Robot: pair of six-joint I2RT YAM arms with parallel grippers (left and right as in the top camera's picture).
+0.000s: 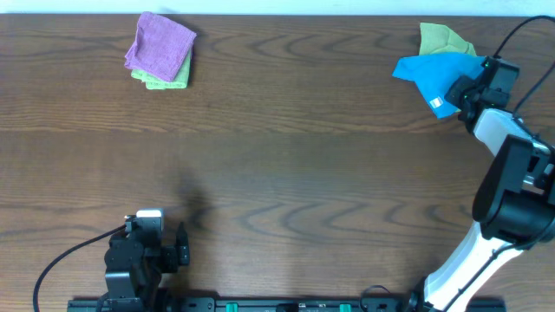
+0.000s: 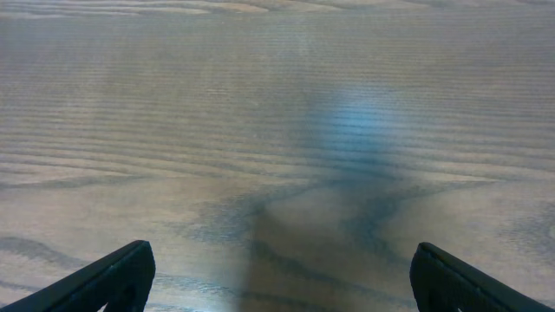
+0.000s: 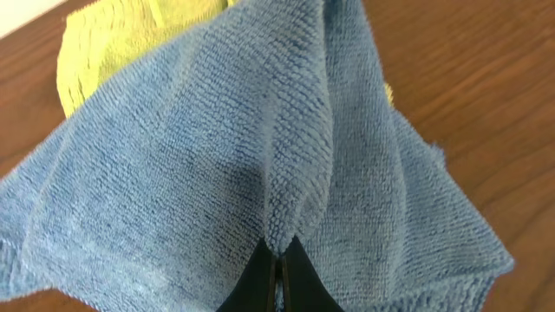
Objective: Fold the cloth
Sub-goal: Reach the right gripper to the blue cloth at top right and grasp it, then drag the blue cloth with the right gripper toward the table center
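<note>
- The cloth (image 1: 429, 74) sits at the far right of the surface (image 1: 277, 156), close to its back edge. You'll see it from overhead as a bright blue, crumpled, roughly triangular shape.
- Its far part lies over a yellow-green cloth (image 1: 438, 36), which pokes out behind it. In the right wrist view that same yellow-green cloth shows at the upper left, beyond the blue one.
- A small white tag (image 1: 438, 105) shows on the cloth's near edge, just beside the right gripper (image 1: 460, 94).
- Your right gripper meets the cloth at its near right corner. In the right wrist view the fingers are pressed together on a pinched-up ridge of blue fabric. That ridge runs straight away from the tips, and the cloth spreads out to either side of it.
- The right arm reaches in from the near right edge, so the cloth lies beyond the gripper and to its left as the overhead camera sees it.
- Your left gripper (image 2: 282, 256) is at the near left of the surface, well apart from the cloth. Its fingers are spread wide over bare wood, with nothing between them.
- A purple cloth (image 1: 160, 43) lies on a light green cloth (image 1: 165, 82) at the far left, well apart from both grippers.
</note>
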